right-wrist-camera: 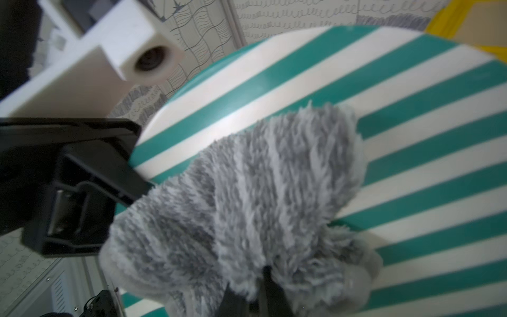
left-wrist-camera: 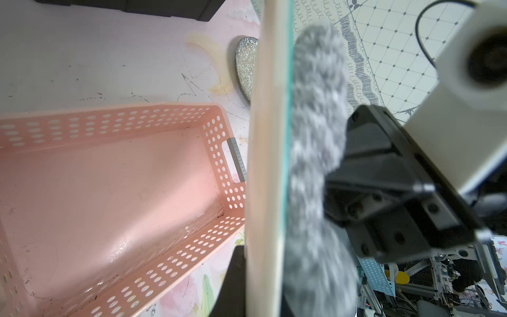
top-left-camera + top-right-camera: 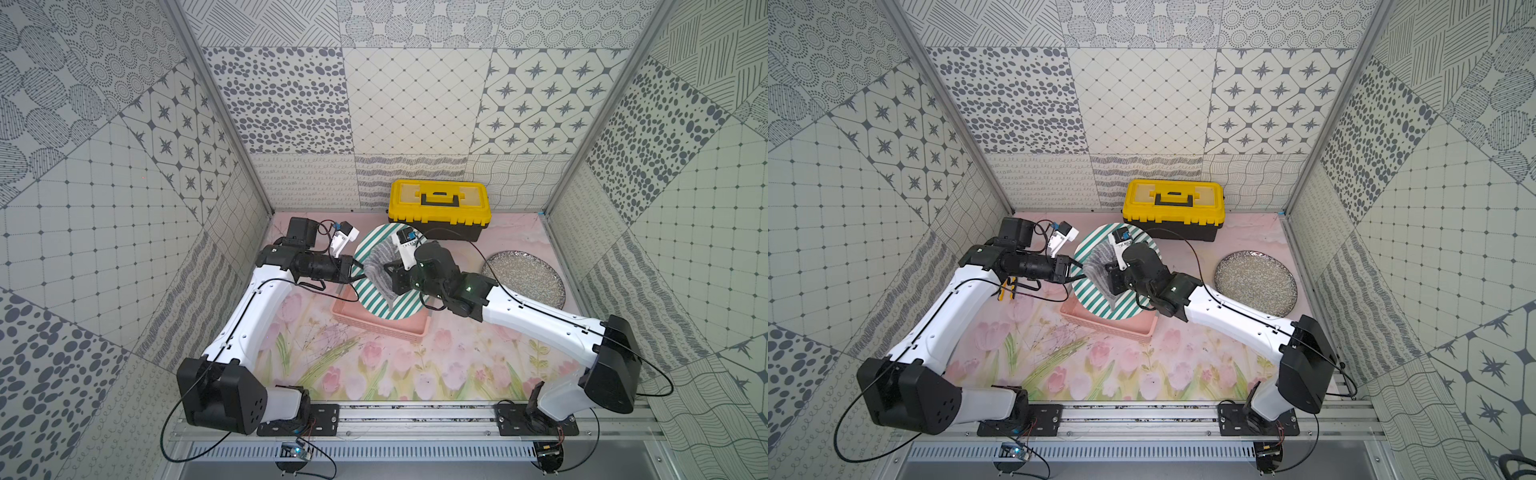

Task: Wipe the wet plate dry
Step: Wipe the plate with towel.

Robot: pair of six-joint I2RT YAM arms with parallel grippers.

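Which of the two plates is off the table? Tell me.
The green-striped plate, held by the left gripper; the speckled grey plate lies flat on the mat.

**Twin white-and-black arms on a metal rail**

The left arm (image 3: 249, 320) and right arm (image 3: 540, 322) share one build: smooth white link shells between bulky matte-black joint housings. A thin black cable (image 3: 490, 268) runs along each arm, clipped to the white shells. Small green lights (image 3: 468, 288) glow on the black wrist sections. The left gripper (image 3: 356, 266) and right gripper (image 3: 388, 269) are black, with visible screw holes. A white, boxy wrist camera (image 3: 345, 239) with a blue fitting sits by each. Black base plates (image 3: 320, 419) are bolted to the silver rail (image 3: 415, 411).
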